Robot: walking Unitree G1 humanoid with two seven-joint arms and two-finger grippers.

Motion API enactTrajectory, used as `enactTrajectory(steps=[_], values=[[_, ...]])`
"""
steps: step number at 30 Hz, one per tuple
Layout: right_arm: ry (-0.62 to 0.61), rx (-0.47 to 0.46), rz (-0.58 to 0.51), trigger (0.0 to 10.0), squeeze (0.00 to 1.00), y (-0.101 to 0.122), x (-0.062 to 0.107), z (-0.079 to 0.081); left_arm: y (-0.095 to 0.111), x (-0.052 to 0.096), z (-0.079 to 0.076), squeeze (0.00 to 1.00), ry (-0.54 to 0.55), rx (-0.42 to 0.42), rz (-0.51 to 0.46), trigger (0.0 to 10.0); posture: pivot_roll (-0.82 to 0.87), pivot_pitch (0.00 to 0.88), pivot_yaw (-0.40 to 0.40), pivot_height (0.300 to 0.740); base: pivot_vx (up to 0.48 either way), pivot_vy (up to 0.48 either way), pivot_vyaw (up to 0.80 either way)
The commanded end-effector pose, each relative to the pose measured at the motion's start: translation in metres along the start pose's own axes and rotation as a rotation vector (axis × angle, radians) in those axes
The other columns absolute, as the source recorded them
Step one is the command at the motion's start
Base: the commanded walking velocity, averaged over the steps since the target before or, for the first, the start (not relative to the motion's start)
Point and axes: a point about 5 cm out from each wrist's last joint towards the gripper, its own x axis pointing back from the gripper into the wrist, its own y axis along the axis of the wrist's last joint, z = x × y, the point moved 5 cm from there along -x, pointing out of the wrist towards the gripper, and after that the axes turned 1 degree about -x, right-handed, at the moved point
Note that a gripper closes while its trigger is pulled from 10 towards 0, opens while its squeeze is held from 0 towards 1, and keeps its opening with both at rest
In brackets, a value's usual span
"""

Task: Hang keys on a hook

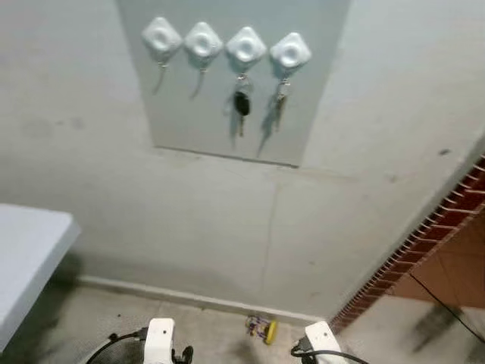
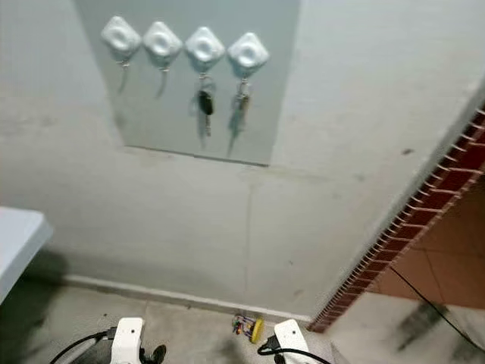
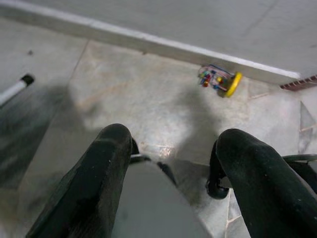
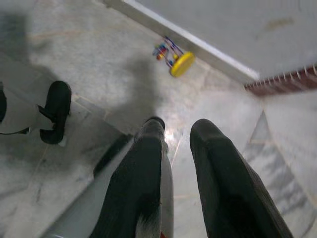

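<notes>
Four white diamond-shaped hooks sit in a row on a grey panel (image 1: 227, 98) high on the wall. A key with a black fob (image 1: 241, 106) hangs from the third hook (image 1: 246, 47). A bunch of metal keys (image 1: 279, 106) hangs from the fourth hook (image 1: 291, 51). The first hook (image 1: 161, 36) and the second hook (image 1: 203, 41) carry nothing. Both arms hang low by the floor, far below the panel. My left gripper (image 3: 173, 144) is open wide and holds nothing. My right gripper (image 4: 177, 130) has a narrow gap between its fingers, and the floor shows through it.
A small yellow toy with coloured beads (image 1: 263, 328) lies on the floor against the skirting, between my arms. A white table (image 1: 30, 250) juts in at the left. A brick-edged wall corner (image 1: 424, 243) runs down the right, with a black cable (image 1: 447, 303) on the floor beyond.
</notes>
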Motion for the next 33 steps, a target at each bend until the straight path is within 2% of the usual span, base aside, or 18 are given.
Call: enactTrajectory(steps=[1, 33], values=[[-0.007, 0.010, 0.008, 10.0, 0.00, -0.0023, 0.0004, -0.0011, -0.0017, 0.0000, -0.0014, 0.00, -0.006, -0.006, 0.008, 10.0, -0.11, 0.000, -0.033, 0.740, 0.000, 0.000, 0.80], [0.009, -0.001, 0.003, 10.0, 0.00, 0.0002, -0.0003, 0.0019, 0.0038, -0.0011, -0.0005, 0.00, -0.003, -0.009, -0.003, 10.0, -0.10, 0.000, -0.028, 0.740, 0.000, 0.000, 0.80]])
